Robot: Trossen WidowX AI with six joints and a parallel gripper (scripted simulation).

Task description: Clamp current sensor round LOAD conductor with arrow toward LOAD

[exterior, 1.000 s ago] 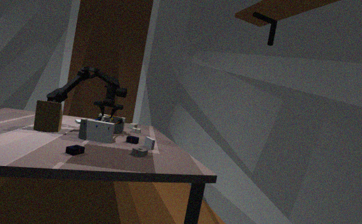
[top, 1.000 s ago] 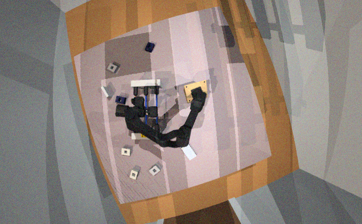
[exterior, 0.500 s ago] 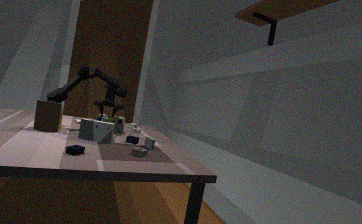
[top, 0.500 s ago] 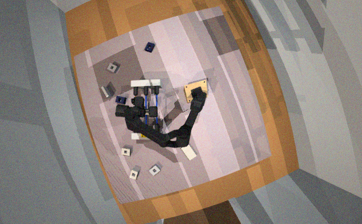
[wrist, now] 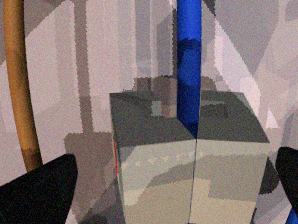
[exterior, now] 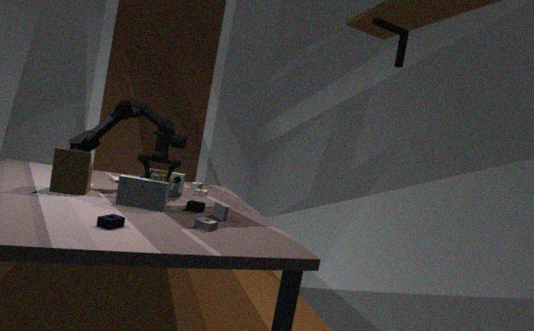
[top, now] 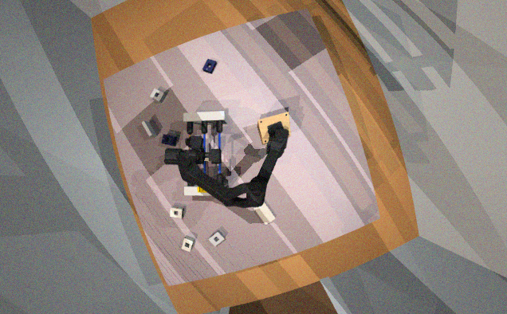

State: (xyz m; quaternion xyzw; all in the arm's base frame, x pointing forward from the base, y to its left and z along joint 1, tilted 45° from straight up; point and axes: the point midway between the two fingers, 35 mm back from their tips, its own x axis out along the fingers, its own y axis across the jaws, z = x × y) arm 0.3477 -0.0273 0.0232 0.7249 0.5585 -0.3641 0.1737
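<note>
The grey split-core sensor (wrist: 189,176) sits closed round the blue conductor (wrist: 188,30) (top: 205,140), its two halves meeting along a thin seam. My gripper (wrist: 181,163) (top: 205,155) (exterior: 159,165) is open, with one black finger on each side of the sensor and a gap between each finger and the sensor's sides. An orange conductor (wrist: 15,63) runs at the left of the wrist view. The conductors run between a white terminal block (top: 210,115) (exterior: 141,193) and a white end block with a yellow marker (top: 202,190). I cannot see the sensor's arrow.
A second blue conductor (top: 219,139) runs beside the first. Loose sensor-like blocks lie around: a dark blue one (top: 210,65) (exterior: 111,221), grey ones (top: 156,94) (top: 176,212) (top: 217,238). The arm's base stands on a wooden block (top: 265,124) (exterior: 70,170).
</note>
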